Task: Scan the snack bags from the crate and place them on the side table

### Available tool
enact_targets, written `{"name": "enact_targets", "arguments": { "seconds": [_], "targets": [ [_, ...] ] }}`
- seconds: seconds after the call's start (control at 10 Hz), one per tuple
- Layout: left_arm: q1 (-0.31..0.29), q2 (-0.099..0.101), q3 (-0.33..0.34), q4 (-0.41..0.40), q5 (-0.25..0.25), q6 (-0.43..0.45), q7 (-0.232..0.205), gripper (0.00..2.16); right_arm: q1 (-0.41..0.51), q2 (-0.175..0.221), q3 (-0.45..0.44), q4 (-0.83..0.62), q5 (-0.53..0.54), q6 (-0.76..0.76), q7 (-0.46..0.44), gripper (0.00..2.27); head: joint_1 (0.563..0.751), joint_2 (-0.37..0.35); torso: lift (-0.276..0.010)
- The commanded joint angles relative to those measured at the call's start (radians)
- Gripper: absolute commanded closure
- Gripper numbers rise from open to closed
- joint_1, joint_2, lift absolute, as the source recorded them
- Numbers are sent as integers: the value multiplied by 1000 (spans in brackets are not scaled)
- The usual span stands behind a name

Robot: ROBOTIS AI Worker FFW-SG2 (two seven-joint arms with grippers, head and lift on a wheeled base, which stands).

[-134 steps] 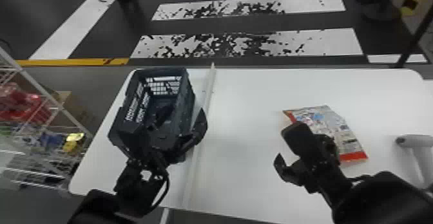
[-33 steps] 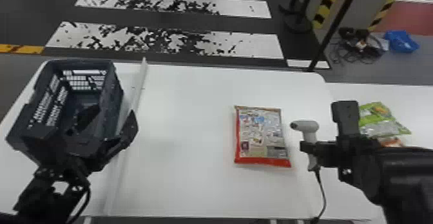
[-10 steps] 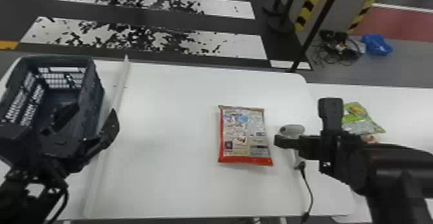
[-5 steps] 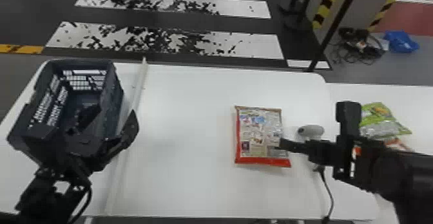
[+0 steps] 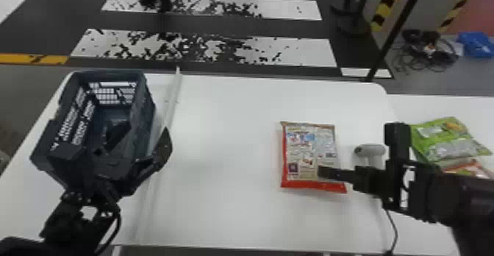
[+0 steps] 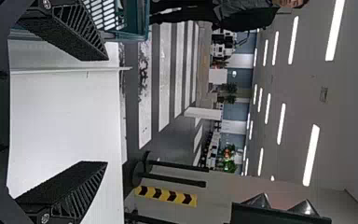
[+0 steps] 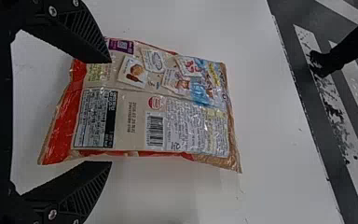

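Observation:
My right gripper (image 5: 326,173) reaches in over the right side of the red-edged snack bag (image 5: 308,152), which lies back side up on the white table. In the right wrist view the open right gripper (image 7: 111,112) has a finger on either side of that bag (image 7: 140,121), whose barcode (image 7: 154,129) faces up. My left gripper (image 5: 139,139) stands open at the crate (image 5: 149,106); in the left wrist view nothing is between the fingers of the left gripper (image 6: 107,111). A white scanner (image 5: 369,150) lies just right of the bag, partly behind the right gripper.
On the side table (image 5: 441,106) at the right lie a green snack bag (image 5: 446,141) and an orange one (image 5: 470,170). A white strip (image 5: 171,108) runs along the table beside the crate. The scanner's cable (image 5: 393,222) hangs toward the front edge.
My right gripper has moved left from over the scanner to over the bag. Since the oldest frame the head view has turned right and the bag lies straighter. The left gripper stays by the crate.

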Motion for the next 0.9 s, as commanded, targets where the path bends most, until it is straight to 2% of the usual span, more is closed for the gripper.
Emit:
{"name": "enact_targets", "arguments": {
  "seconds": [0.0,0.1,0.2,0.3,0.4,0.5,0.8],
  "targets": [
    [0,0,0,2,0,0,0,76,-35,-1,15,68,6,-24,30,110,695,-27,-50],
    [0,0,0,3,0,0,0,76,-52,-3,30,108,26,-39,51,137,695,-16,-50],
    [0,0,0,3,0,0,0,76,-63,-4,39,137,43,-55,77,502,695,-10,-50],
    [0,-2,0,3,0,0,-2,76,-74,-4,49,160,69,-61,95,1197,695,-6,-50],
    [0,-2,0,3,0,0,-2,76,-78,-6,56,169,91,-55,95,2020,695,-6,-50],
    [0,-2,0,5,0,0,-2,76,-78,-7,66,171,106,-49,95,2256,695,-8,-50],
    [0,-2,0,3,0,0,-2,76,-54,-7,33,92,74,0,103,2256,695,-10,-50]
  ]
}}
